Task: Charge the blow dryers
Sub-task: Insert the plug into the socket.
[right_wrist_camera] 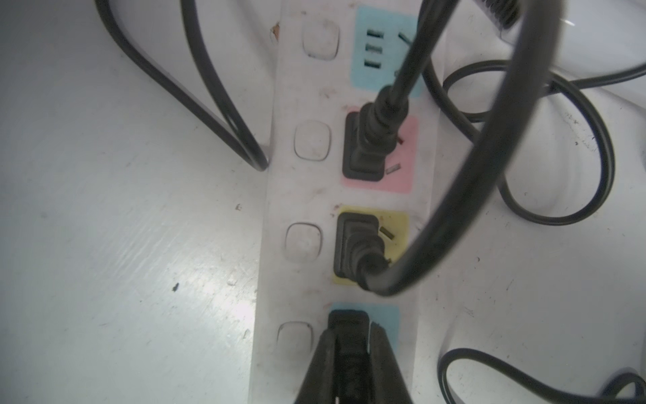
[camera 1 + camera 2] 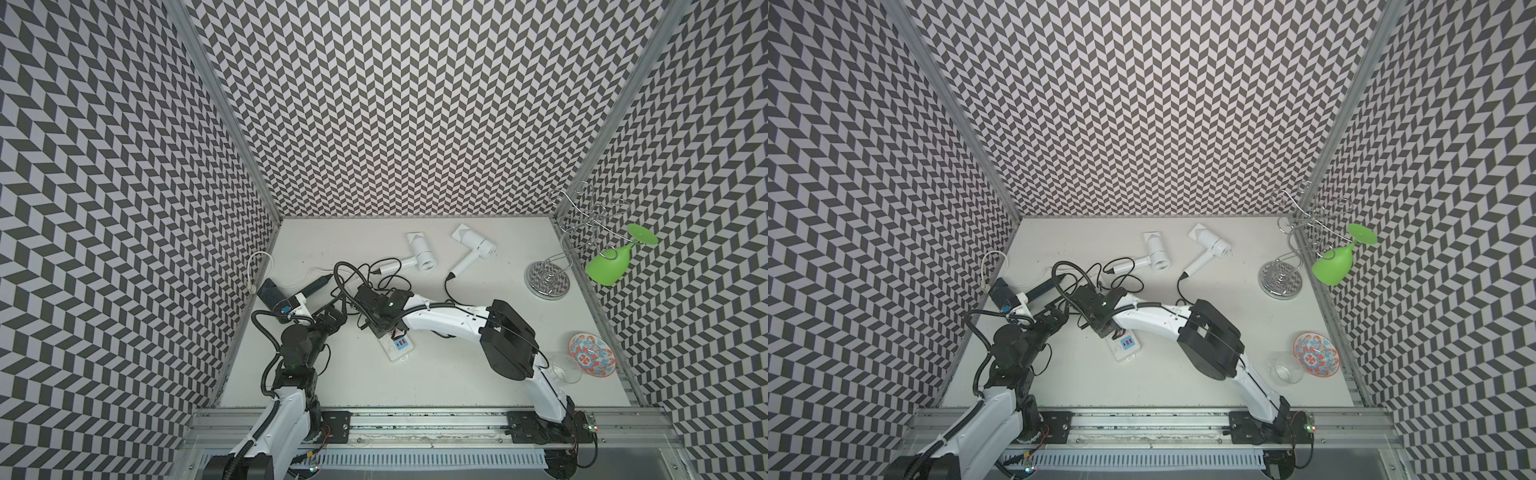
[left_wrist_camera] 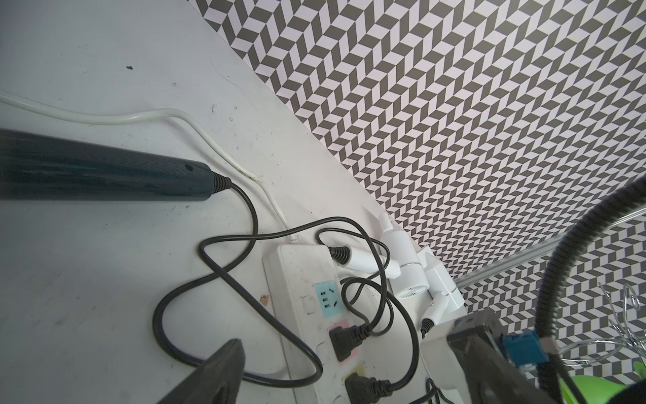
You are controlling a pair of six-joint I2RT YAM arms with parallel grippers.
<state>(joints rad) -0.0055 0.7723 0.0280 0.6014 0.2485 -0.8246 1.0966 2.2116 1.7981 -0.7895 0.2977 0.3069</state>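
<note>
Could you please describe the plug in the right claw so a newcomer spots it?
Find the white power strip mid-table. Of its three black plugs, the held plug is on a blue socket, pinched by the right claw; the pink-socket plug and yellow-socket plug stand free.

This is a robot test lab. Two robot arms (image 2: 440, 320) sit on a metal rail (image 2: 428, 419) by a white tabletop (image 2: 457, 374), with zigzag walls (image 2: 415, 104) all around.

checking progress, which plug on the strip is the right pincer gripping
The plug in the blue socket beside the yellow one, clamped by the right pincer; the pink-socket plug and yellow-socket plug stand free.
</note>
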